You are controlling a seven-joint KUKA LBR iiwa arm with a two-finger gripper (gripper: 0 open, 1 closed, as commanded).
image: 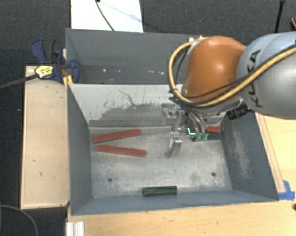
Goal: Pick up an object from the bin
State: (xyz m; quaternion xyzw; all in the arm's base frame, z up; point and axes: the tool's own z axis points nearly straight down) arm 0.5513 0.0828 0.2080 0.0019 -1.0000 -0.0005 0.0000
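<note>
Left of the claw (172,150) lies a red stick (121,151), apart.

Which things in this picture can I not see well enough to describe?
- Camera view: back right floor of the bin, hidden under the arm's orange cover.
- A small orange-red piece beside the gripper, mostly covered by the wrist.

The bin (81,146) holds three red pieces (117,135) and two dark bars (159,191).
</note>
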